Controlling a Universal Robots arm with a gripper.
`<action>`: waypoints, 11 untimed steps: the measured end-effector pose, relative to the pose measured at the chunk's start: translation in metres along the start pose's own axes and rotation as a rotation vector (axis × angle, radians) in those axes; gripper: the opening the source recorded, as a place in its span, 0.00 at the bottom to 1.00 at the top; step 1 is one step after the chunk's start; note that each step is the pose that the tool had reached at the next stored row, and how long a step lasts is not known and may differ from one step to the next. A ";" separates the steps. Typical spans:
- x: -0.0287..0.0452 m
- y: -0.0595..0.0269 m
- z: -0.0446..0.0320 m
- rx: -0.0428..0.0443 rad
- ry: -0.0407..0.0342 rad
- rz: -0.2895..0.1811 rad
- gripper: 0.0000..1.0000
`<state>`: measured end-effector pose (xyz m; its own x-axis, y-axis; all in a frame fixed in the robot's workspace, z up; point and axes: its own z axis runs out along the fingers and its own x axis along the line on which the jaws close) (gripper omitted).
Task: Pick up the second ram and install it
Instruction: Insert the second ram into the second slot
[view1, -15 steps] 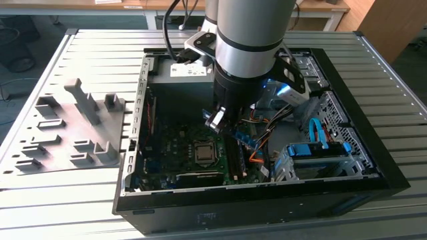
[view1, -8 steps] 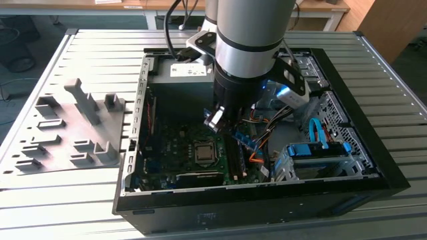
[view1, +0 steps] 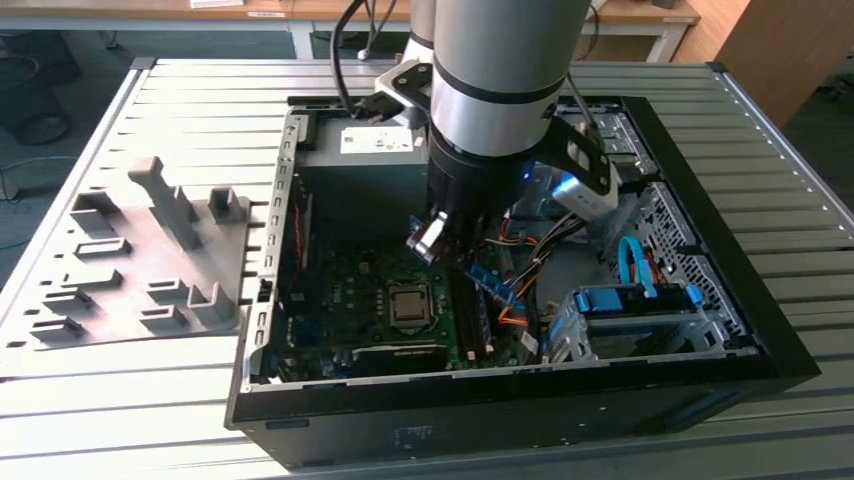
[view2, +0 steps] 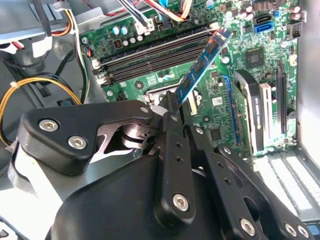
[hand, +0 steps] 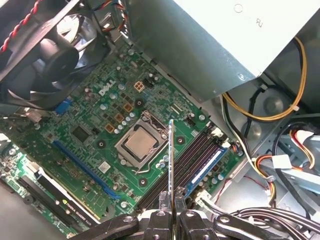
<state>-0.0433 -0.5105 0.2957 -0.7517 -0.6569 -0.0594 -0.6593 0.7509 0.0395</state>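
Observation:
The second ram (view2: 202, 65) is a thin blue-green board with dark chips, and my gripper (view2: 173, 106) is shut on it near its middle. It hangs tilted above the motherboard (view2: 235, 75), a little clear of the black slot rails (view2: 150, 55). In the first wrist view the ram (hand: 171, 155) appears edge-on, rising from my gripper (hand: 171, 200) and at an angle to the memory slots (hand: 192, 160). In the exterior view my gripper (view1: 443, 240) is inside the open computer case (view1: 274, 230), with the ram (view1: 491, 280) slanting down toward the board.
A grey moulded tray (view1: 134, 270) lies on the slatted table at the exterior view's left. Inside the case are the processor socket (hand: 140, 145), a fan (hand: 55, 55), the power supply (hand: 225, 40), bundled cables (hand: 280, 165) and a blue drive cage (view1: 627, 310).

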 end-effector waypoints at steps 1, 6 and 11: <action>0.0000 0.0000 0.0000 0.0002 -0.0002 0.005 0.14; 0.0000 0.0000 0.0000 0.0017 -0.0010 0.028 0.14; 0.0000 0.0000 0.0001 0.0035 -0.0017 0.051 0.14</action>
<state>-0.0433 -0.5105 0.2956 -0.7843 -0.6176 -0.0590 -0.6200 0.7836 0.0390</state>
